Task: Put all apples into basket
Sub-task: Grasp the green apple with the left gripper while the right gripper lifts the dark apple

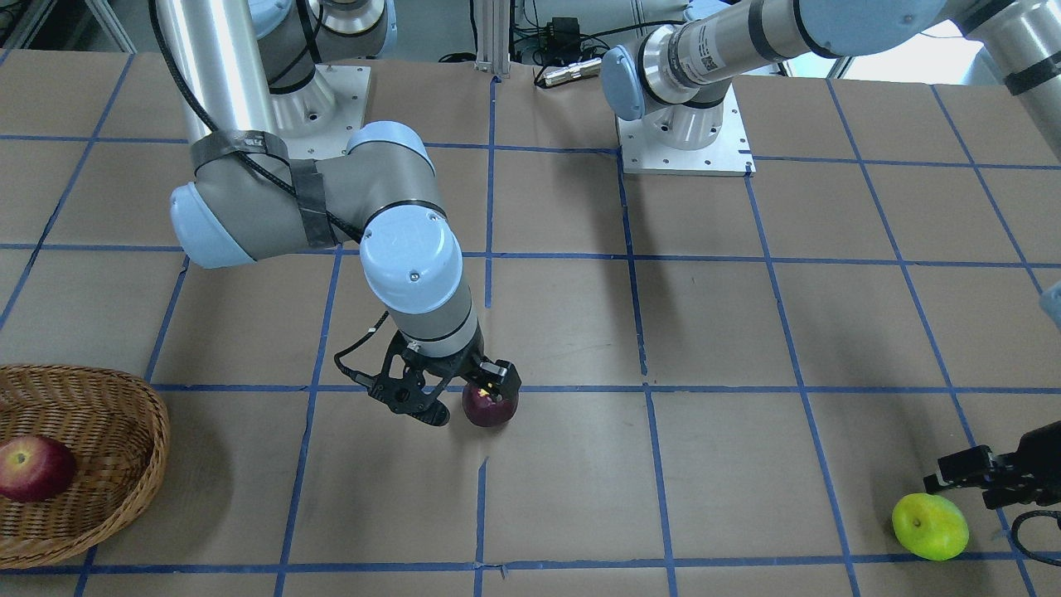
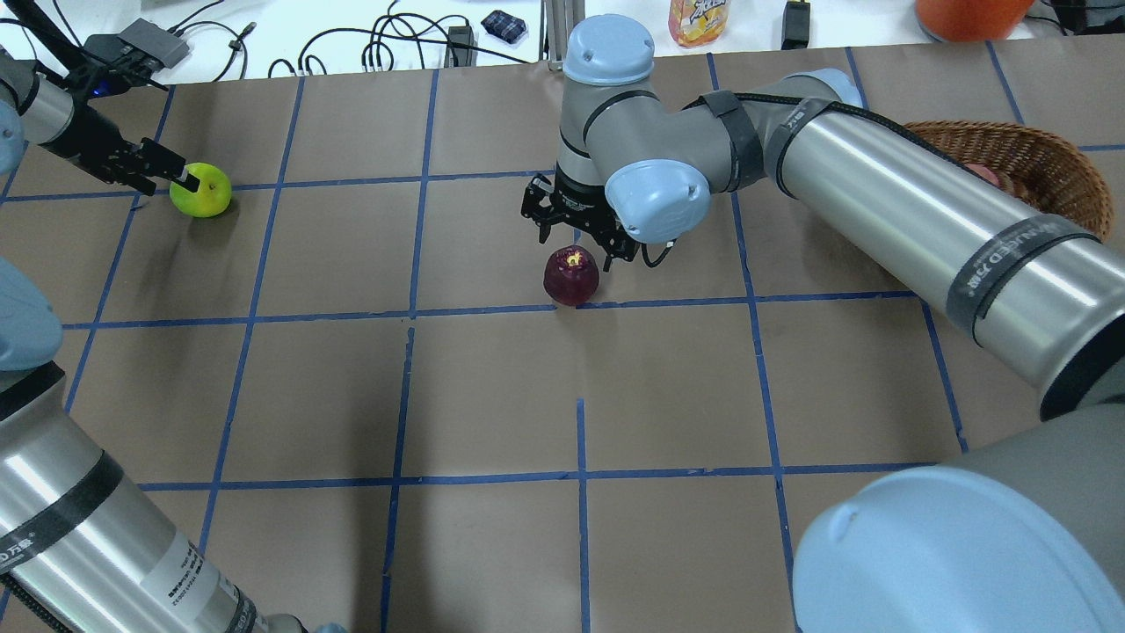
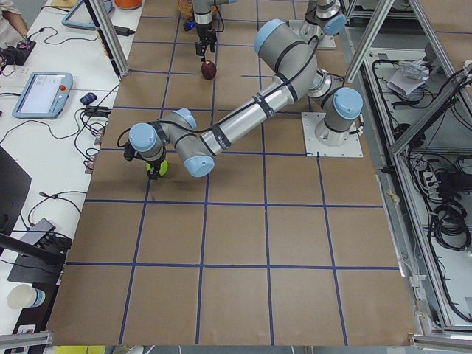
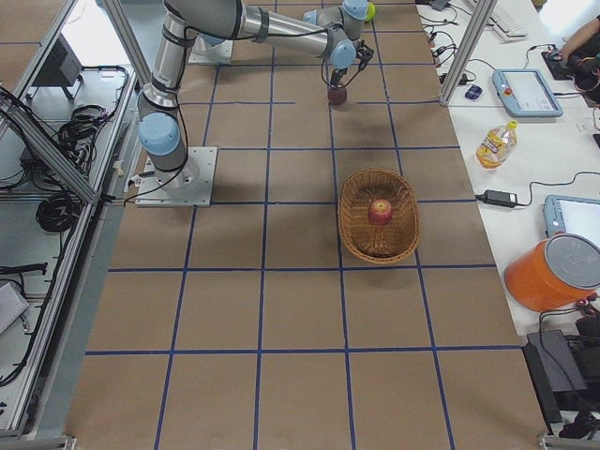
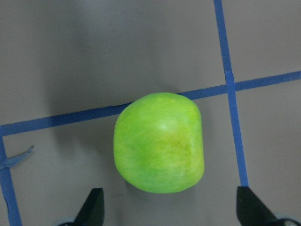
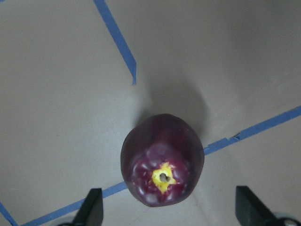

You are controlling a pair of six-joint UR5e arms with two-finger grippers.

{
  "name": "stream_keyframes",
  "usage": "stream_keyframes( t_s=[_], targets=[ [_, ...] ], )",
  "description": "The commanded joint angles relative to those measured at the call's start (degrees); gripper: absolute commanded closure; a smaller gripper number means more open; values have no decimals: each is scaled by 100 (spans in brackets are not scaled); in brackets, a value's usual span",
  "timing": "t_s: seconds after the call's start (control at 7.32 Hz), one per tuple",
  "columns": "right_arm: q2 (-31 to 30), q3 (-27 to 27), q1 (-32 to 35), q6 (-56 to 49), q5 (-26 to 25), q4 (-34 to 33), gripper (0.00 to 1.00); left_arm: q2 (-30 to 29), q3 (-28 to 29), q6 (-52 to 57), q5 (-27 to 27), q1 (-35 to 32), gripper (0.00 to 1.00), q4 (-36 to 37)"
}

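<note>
Fingertips of the right gripper stand wide apart at the foot of its wrist view, holding nothing. The dark maroon apple sits between them and a little ahead, its yellow stem pit turned up to the camera. We see it resting on a blue tape line near the middle of the bench. We cannot tell from the front view whether either finger touches it.

At the robot's far left, the left gripper hangs over the lime green apple likewise: jaws spread wider than the fruit, empty, the apple centred between the tips.

One red apple lies inside the wicker basket at the robot's right end of the bench, well apart from both loose apples. We judge one of three delivered.

The maroon apple is nearer the basket and lies straight below the right gripper. The coming move, as we judge it, turns on a short descent and a squeeze across its round middle. The green one faces the longer carry.
</note>
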Motion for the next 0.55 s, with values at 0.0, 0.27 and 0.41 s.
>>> stream_keyframes(
  t_s=[0.0, 0.27, 0.41],
  targets=[
    [179, 8, 26, -24, 41, -23, 0, -171, 23, 21, -112, 5, 0, 19],
    [382, -9, 26, -146, 41, -206, 0, -224, 23, 22, -112, 5, 0, 194],
    [400, 8, 35, -156, 50, -190, 0, -250, 32, 13, -112, 5, 0, 204]
  ],
)
